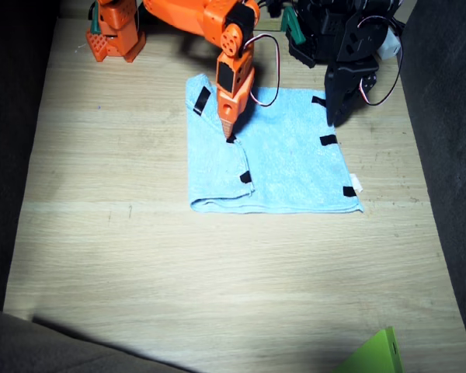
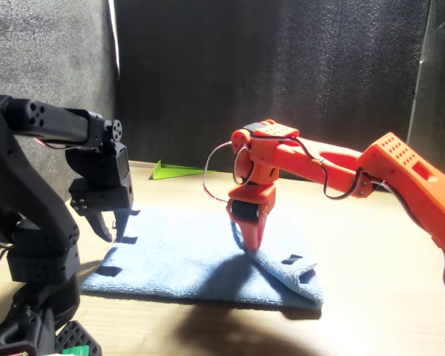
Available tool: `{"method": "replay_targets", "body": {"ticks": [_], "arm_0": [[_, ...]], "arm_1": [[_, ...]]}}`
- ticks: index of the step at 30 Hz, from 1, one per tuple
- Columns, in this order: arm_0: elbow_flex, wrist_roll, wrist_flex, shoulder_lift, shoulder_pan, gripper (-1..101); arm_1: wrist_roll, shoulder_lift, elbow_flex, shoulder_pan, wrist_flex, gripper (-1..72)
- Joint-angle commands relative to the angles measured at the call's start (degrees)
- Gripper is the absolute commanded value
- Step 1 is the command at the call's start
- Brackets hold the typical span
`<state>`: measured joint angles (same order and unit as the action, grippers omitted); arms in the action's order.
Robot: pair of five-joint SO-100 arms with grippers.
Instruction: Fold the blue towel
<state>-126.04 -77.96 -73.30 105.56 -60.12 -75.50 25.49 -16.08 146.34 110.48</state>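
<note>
Towel: the light sky-blue terry cloth towel lies flat at the centre of the pale wooden surface, its 9 o'clock edge flap folded inward.
Right tool: pressed together, pinching the flap edge.
Left tool: spread, above the 3 o'clock edge.
Risk: the thin pinch may slip, so the flap falls back.

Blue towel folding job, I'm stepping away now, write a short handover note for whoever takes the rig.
Right gripper: orange arm, tip pressed down on the blue towel at the edge of a folded-over flap; looks shut on the cloth.
Left gripper: black arm, open, hovering just above the towel's opposite edge, holding nothing.
Towel: on the wooden table, mostly flat, one side strip lying folded over the top.
Done: a partial side fold at most.
Left: complete the fold, flatten it, release, pull both arms clear.
</note>
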Motion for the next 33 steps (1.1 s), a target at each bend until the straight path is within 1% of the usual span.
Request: {"method": "replay_targets", "body": {"ticks": [1, 4, 6, 15, 20, 22, 25, 27, 31, 33], "arm_0": [[-0.8, -0.5, 0.3, 2.1, -0.7, 9], [-0.8, -0.6, 0.3, 2.1, -0.8, 9], [-0.8, -0.7, 0.4, 2.0, -0.8, 9], [-0.8, -1.0, 0.9, 1.3, 0.2, 8], [-0.8, -1.0, 0.9, 1.1, 0.2, 8], [-0.8, -1.0, 0.9, 1.1, 0.2, 8], [-1.2, -0.9, 0.9, 2.3, -0.3, 8], [-2.1, -0.4, 0.9, 4.1, -0.9, 9], [-1.4, 0.5, 1.2, 3.3, -1.3, 12], [1.1, 1.2, 1.0, 0.4, -1.6, 14]], "arm_1": [[0.4, -0.4, 1.1, 3.4, 1.0, 9.1], [1.3, 0.8, 2.5, 5.0, 1.0, 13.1], [1.8, 2.7, 2.5, 6.0, 1.0, 13.8], [1.7, 16.1, 0.4, 7.5, 1.1, 16.0], [1.2, 22.9, -0.3, 6.2, 1.1, 15.9], [0.0, 24.7, -1.8, 5.3, 1.1, 15.2], [-2.6, 26.1, -6.9, 2.5, 1.1, 13.0], [-5.6, 25.2, -7.8, -1.8, 1.1, 10.7], [-10.4, 26.9, -11.0, -12.3, 1.0, 13.5], [-12.4, 28.3, -14.0, -15.8, 1.0, 13.8]]}}
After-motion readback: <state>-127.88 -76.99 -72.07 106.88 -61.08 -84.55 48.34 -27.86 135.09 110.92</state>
